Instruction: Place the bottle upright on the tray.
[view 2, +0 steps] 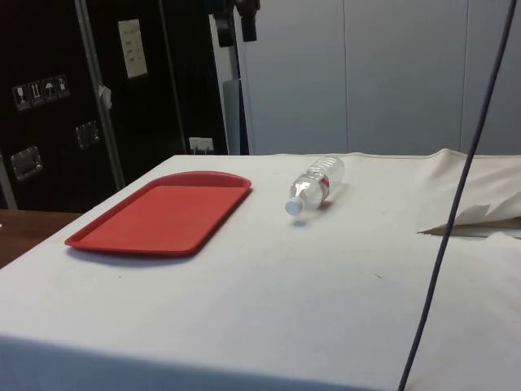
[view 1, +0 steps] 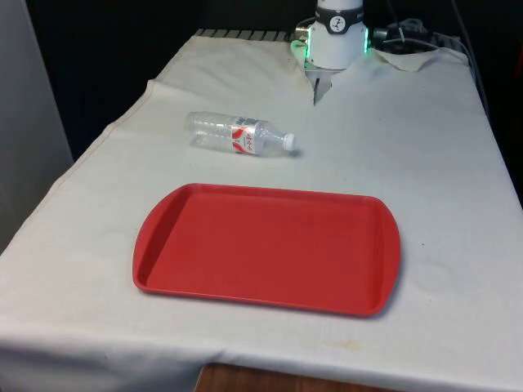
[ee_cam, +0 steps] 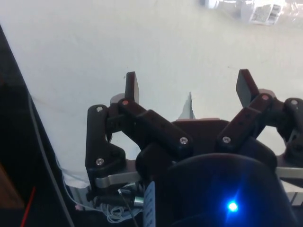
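Note:
A clear plastic bottle (view 1: pixel 241 135) with a red-and-white label and a white cap lies on its side on the white cloth, cap towards the front view's right. It lies just beyond the far edge of the red tray (view 1: pixel 155 229), which holds nothing. In the side view the bottle (view 2: pixel 317 183) rests to the right of the tray (view 2: pixel 106 240), cap towards the camera. My gripper (ee_cam: pixel 189 87) hangs high over the cloth, open, with nothing between its black fingers (ee_cam: pixel 132 87). The bottle (ee_cam: pixel 258 9) lies well ahead of it, apart from the fingertips.
The robot base (view 1: pixel 337 37) stands at the table's far end, with cables and bunched cloth (view 1: pixel 413 51) beside it. A dark cable (view 2: pixel 456 212) hangs across the side view's right. The cloth (view 2: pixel 476 218) is folded up at that side.

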Controlling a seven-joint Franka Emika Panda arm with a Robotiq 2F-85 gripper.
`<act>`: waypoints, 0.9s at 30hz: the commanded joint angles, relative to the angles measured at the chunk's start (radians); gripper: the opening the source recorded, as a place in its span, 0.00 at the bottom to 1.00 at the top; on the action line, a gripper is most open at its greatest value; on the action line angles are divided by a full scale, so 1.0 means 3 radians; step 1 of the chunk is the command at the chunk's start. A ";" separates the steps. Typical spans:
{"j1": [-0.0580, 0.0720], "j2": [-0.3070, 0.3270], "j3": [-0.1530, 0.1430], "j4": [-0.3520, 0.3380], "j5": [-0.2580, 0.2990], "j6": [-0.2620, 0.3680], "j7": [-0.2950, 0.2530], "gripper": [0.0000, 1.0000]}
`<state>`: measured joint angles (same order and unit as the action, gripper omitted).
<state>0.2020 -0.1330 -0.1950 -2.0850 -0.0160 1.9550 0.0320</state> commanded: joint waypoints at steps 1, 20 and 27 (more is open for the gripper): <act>-0.0003 -0.0050 0.0007 -0.0053 -0.0040 0.0057 0.0033 1.00; -0.0023 -0.0467 -0.0010 -0.0550 -0.0163 0.0303 0.0017 1.00; -0.0040 -0.0550 -0.0080 -0.0697 -0.0193 0.0387 -0.0043 1.00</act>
<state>0.1950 -0.2900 -0.2140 -2.2790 -0.0680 2.0520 0.0240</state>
